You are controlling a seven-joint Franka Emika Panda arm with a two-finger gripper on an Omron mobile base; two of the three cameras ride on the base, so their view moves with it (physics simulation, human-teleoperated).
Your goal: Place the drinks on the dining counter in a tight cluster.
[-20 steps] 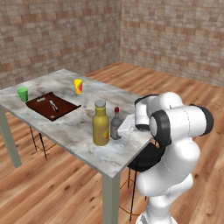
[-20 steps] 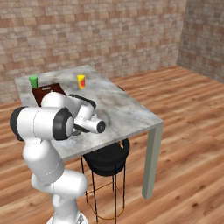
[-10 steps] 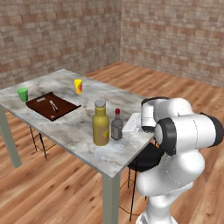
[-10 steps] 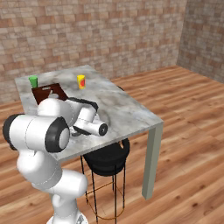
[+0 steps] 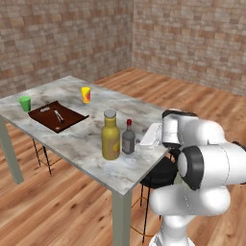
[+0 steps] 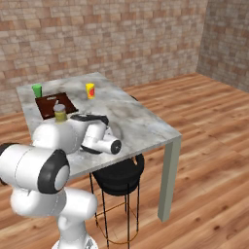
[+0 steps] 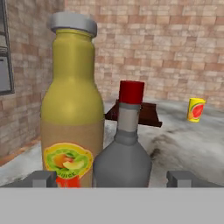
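you had the table (image 5: 81, 144) carrying everything, with its near corner toward the robot. the tall yellow bottle (image 5: 110, 135) stood upright close to the table's near long edge, not far from that corner, and the dark grey bottle (image 5: 128, 137) with the red cap stood upright just beside it, on the side nearer the arm; whether the two touched could not be told. both long axes ran straight up. i could not make out a small clear bottle in any view.

the brown tray (image 5: 57, 116) lay further along toward the far end, the yellow cup (image 5: 86, 94) near the far long edge and the green cup (image 5: 25, 103) at the far corner, all well apart from the bottles.

your pincer (image 7: 113, 179) was spread wide and held nothing. from the hand view it looked level along the tabletop, with the dark grey bottle (image 7: 124, 148) straight ahead between the fingertips (image 7: 43, 178) and the yellow bottle (image 7: 70, 100) off to one side of it and taller. my judgement: the grey bottle lay directly in line, so a straight advance would meet it first.
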